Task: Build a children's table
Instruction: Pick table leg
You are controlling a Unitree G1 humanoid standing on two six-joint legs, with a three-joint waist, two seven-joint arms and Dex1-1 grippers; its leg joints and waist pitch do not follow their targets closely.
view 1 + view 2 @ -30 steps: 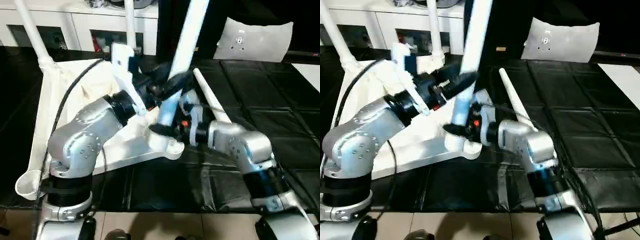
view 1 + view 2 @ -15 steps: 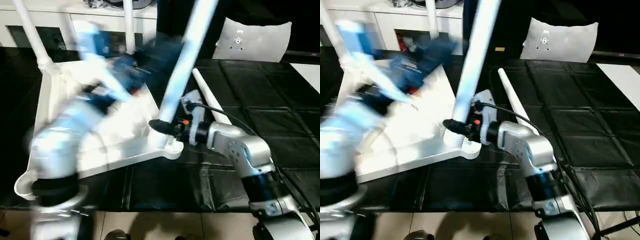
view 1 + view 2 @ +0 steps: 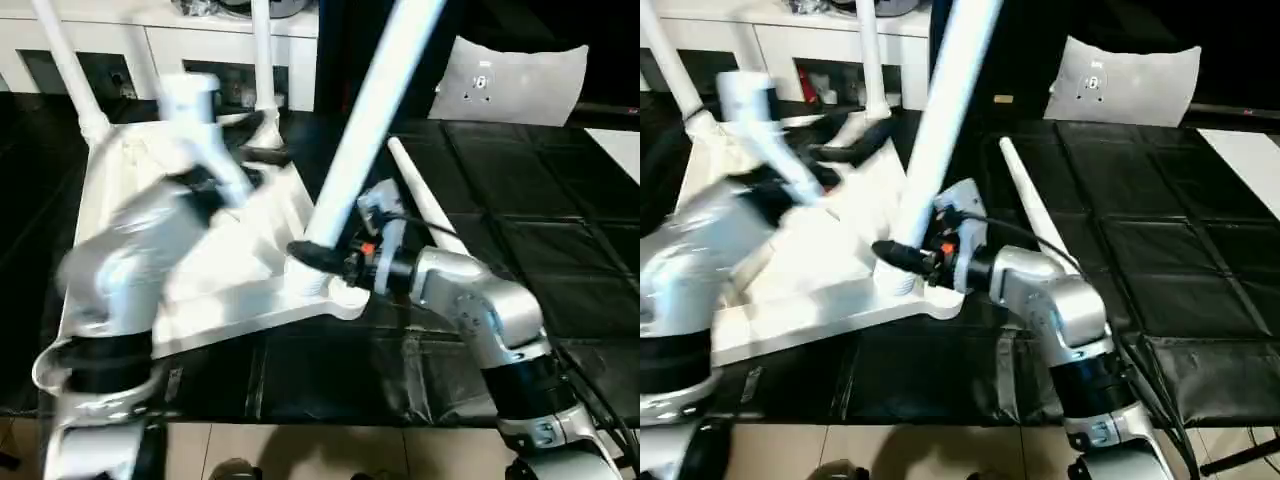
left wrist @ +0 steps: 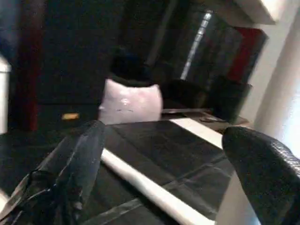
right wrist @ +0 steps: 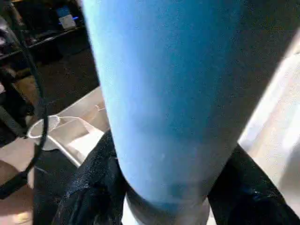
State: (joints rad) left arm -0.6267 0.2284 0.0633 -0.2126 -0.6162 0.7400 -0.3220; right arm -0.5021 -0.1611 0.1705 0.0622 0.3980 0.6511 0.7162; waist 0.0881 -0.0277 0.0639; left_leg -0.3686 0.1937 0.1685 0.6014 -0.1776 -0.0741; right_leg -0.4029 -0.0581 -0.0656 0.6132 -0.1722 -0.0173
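The children's table top [image 3: 240, 250] lies upside down on the black mat, white with a ribbed underside. Two legs stand upright in its far corners, one at the far left [image 3: 62, 62] and one [image 3: 262, 55] further right. A third leg [image 3: 370, 120] leans in the near right socket [image 3: 322, 285]. My right gripper [image 3: 312, 258] is shut on this leg's base, its fingers [image 5: 89, 187] wrapped around it. My left gripper [image 3: 268, 140] hangs open and empty over the top's far right part. The fourth leg [image 3: 425, 210] lies loose on the mat.
The near left corner socket [image 3: 55, 365] is open. A white cabinet [image 3: 150, 40] stands behind the table top. A white cushion-like bag [image 3: 515, 80] sits at the back right, and a flat white board [image 3: 620, 140] lies at the far right. The mat's near edge [image 3: 400, 420] meets tiled floor.
My left gripper has let go of the leaning leg and swung back and to the left. The right gripper stays shut on the leg's base.
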